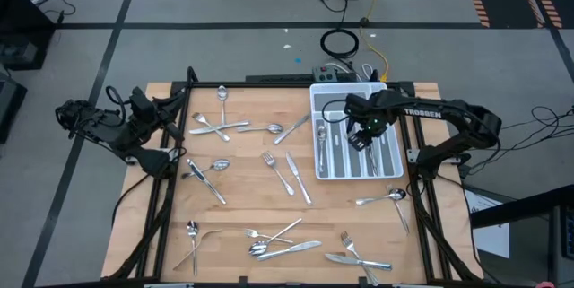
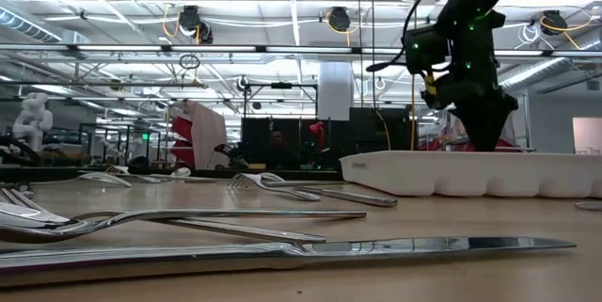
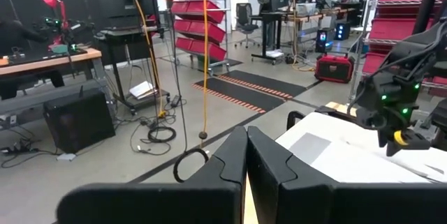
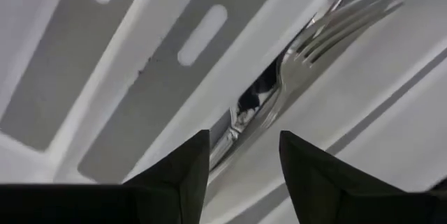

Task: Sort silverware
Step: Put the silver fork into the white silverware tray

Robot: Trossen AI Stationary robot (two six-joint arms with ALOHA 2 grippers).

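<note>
One fork lies just ahead of our right gripper, jaws parted, empty; tines may snag tray divider as we lift.

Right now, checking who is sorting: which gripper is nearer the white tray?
Right. The right gripper hangs open directly over the white tray; the left gripper waits shut across the table at its left edge.

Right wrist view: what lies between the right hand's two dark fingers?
A shiny metal fork lying in a compartment of the white plastic cutlery tray, seen through the open right hand.
</note>
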